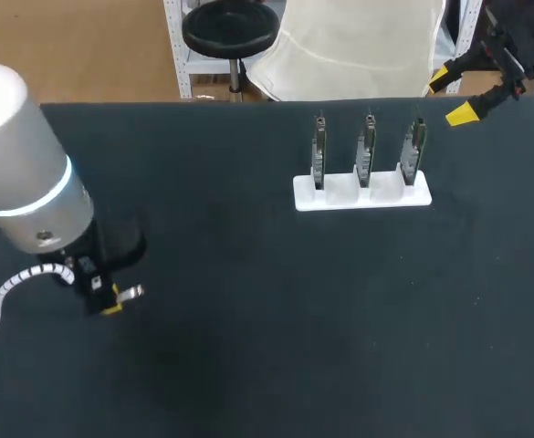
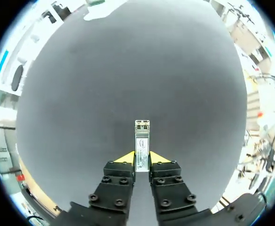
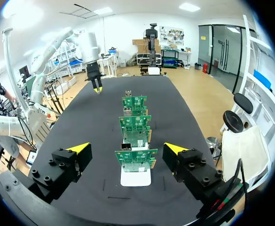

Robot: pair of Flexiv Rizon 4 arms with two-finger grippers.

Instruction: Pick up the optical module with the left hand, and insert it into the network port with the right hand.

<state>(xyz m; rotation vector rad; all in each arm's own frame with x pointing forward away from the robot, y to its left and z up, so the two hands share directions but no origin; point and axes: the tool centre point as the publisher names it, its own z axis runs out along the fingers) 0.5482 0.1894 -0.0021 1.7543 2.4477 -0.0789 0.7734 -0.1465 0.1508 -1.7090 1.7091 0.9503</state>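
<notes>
The optical module [image 2: 142, 143], a slim silver bar with a white label, lies between the fingers of my left gripper [image 2: 142, 157], which is shut on its rear end low over the black table. In the head view the left gripper [image 1: 111, 306] is at the near left, with the module [image 1: 132, 293] sticking out of it. Three green circuit boards [image 1: 367, 148] stand upright in a white holder [image 1: 361, 197] at the far right. My right gripper [image 1: 451, 97] hovers open to the right of them; its wrist view looks along the row of boards [image 3: 133, 160].
The black table [image 1: 276, 319] spreads between the left gripper and the white holder [image 3: 136, 178]. My left arm [image 3: 91, 52] shows far off beyond the boards in the right wrist view.
</notes>
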